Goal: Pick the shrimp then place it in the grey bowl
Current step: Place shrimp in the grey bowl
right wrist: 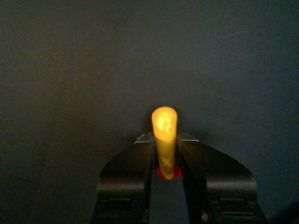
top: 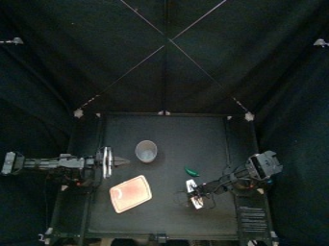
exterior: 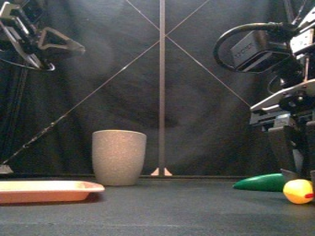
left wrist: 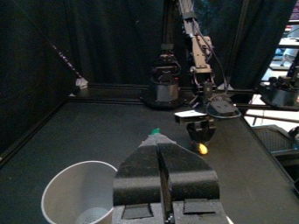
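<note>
An orange-yellow shrimp (right wrist: 165, 122) stands out between the jaws of my right gripper (right wrist: 165, 147), which is shut on it. In the front view the shrimp (exterior: 297, 191) is low at the far right, close to the tabletop, under the right gripper (exterior: 293, 175). The tall grey speckled cup (top: 146, 150) stands upright at mid-table, left of the right gripper (top: 191, 189). My left gripper (top: 113, 165) hovers left of the cup with its jaws together and nothing in them. In the left wrist view the cup (left wrist: 73, 194) sits beside the left gripper (left wrist: 166, 153).
A flat pink tray (top: 133, 195) lies near the front, left of centre. A green toy (top: 193, 172) lies on the table just behind the right gripper, seen also in the front view as a green toy (exterior: 261, 182) next to the shrimp.
</note>
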Action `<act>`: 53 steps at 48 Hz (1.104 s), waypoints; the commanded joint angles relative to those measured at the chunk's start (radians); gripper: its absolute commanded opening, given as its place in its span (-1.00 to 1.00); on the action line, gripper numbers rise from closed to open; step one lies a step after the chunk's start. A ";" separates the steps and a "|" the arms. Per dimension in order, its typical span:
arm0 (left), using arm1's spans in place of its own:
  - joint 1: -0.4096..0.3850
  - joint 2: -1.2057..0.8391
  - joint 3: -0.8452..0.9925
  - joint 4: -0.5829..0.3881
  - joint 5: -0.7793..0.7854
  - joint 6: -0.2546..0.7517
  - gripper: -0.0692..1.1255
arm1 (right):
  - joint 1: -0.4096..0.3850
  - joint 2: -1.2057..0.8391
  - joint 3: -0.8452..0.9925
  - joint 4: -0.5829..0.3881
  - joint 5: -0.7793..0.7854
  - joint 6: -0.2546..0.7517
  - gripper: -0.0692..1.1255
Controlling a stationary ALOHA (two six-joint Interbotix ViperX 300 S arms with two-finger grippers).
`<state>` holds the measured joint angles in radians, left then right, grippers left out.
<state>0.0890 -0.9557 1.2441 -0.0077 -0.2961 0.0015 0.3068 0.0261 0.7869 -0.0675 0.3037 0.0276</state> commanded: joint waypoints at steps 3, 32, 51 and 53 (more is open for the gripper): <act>0.002 0.005 -0.009 0.000 -0.009 0.000 -0.90 | -0.020 -0.038 -0.064 -0.002 -0.011 0.002 0.02; 0.025 0.006 0.014 0.000 -0.003 0.003 -0.90 | -0.419 -0.017 -0.189 -0.057 -0.778 0.002 0.02; 0.026 0.005 0.015 0.006 -0.003 0.005 -0.90 | -0.520 0.118 -0.316 -0.055 -0.862 0.002 0.05; 0.026 0.006 0.015 0.006 -0.003 0.005 -0.90 | -0.520 0.130 -0.328 -0.054 -0.862 0.002 0.07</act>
